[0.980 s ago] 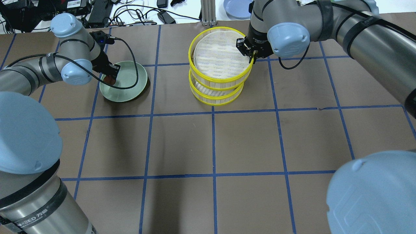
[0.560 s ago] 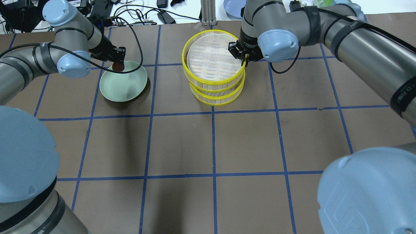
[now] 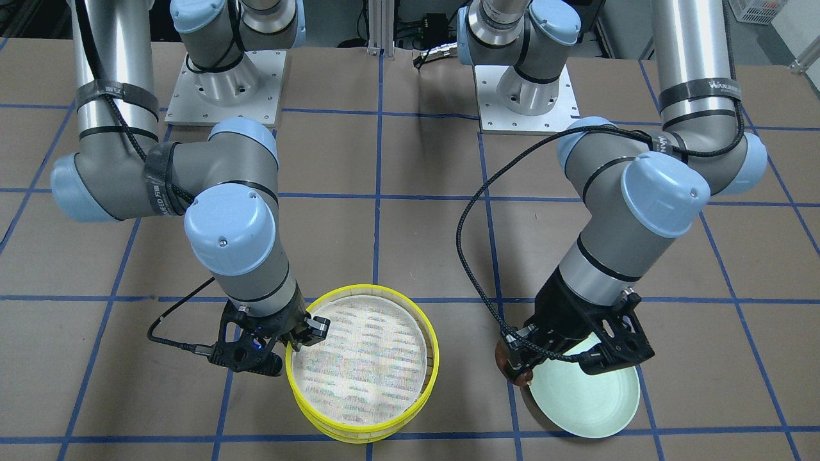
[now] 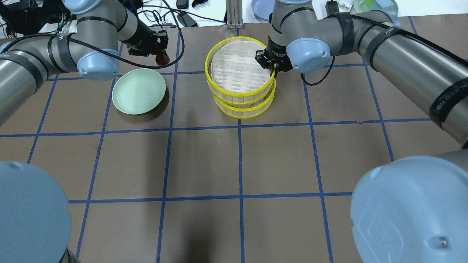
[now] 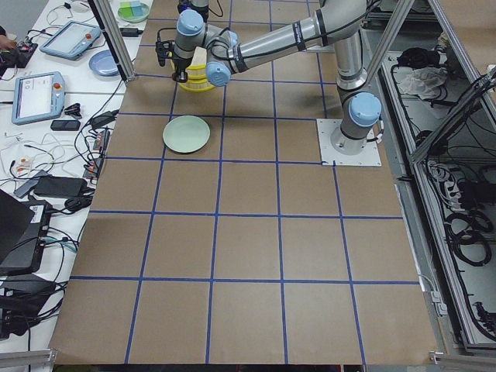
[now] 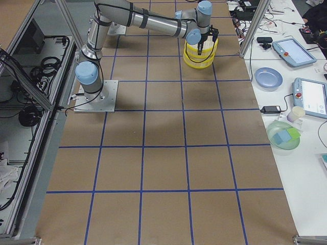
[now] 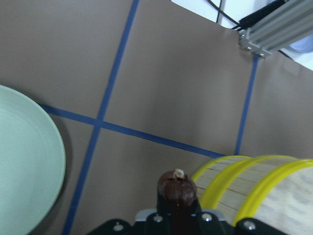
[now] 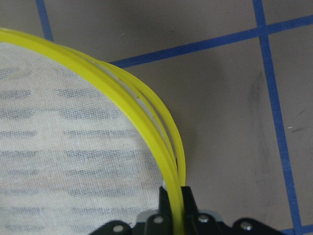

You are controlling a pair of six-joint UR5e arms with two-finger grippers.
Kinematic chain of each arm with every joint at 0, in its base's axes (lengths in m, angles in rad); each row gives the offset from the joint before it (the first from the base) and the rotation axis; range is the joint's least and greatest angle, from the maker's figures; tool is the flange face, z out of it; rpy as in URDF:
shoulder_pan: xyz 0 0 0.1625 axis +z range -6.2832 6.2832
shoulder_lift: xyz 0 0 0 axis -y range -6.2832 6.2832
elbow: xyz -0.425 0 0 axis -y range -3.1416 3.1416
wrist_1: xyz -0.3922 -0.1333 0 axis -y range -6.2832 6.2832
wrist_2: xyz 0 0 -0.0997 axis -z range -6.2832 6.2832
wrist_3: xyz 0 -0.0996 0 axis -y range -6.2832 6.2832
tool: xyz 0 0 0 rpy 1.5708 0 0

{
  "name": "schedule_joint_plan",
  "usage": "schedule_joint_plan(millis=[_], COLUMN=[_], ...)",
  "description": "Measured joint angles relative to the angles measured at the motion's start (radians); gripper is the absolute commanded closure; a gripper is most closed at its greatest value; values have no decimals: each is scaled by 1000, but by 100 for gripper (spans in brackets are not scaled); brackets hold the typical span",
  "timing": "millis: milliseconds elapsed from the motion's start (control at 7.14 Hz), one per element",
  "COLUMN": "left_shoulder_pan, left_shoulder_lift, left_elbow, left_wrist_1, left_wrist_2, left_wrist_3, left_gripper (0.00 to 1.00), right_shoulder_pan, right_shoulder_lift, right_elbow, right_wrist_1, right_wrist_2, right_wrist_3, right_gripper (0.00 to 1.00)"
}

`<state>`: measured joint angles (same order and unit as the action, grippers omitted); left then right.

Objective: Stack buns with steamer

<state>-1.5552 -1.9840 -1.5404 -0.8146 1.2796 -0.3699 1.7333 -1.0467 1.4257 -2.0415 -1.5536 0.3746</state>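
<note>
The dark brown bun (image 7: 176, 186) is pinched by the closed left tool (image 4: 161, 55) above the surface (image 4: 204, 160), between the pale green plate (image 4: 138, 91) and the upper steamer tier (image 4: 234, 95), presumably for delivery there; that tier's rim is clamped by the right tool (image 4: 273, 68), seemingly to steady it; the inside of the lower tier (image 4: 243, 112) is hidden, and no cream bun can be made out.

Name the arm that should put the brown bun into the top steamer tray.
Left: the left gripper holds the brown bun aloft between the green plate and the steamer; the right gripper pinches the top tray by its rim.
</note>
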Motion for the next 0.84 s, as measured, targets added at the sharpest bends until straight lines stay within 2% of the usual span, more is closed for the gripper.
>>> schedule_joint_plan(millis=[280, 420, 560, 700, 840], left_shoulder_pan=[-60, -76, -85, -98, -111], left_shoulder_lift=[-2, -17, -31, -44, -57], left_elbow=[-1, -6, -12, -15, -16], left_wrist_1=[28, 67, 103, 124, 138], left_wrist_2=[-58, -103, -149, -183, -198], left_wrist_3=[-192, -254, -294, -322, -336], left_gripper=[99, 91, 55, 1, 0], right_shoulder_pan=[0, 0, 0, 0, 0], right_shoulder_lift=[9, 14, 18, 20, 22], right_elbow=[0, -1, -1, -2, -3], right_wrist_1=[15, 13, 12, 8, 0], right_wrist_2=[-18, -19, -19, -17, -15], right_wrist_3=[-2, 1, 2, 3, 5], right_gripper=[100, 100, 100, 100, 100])
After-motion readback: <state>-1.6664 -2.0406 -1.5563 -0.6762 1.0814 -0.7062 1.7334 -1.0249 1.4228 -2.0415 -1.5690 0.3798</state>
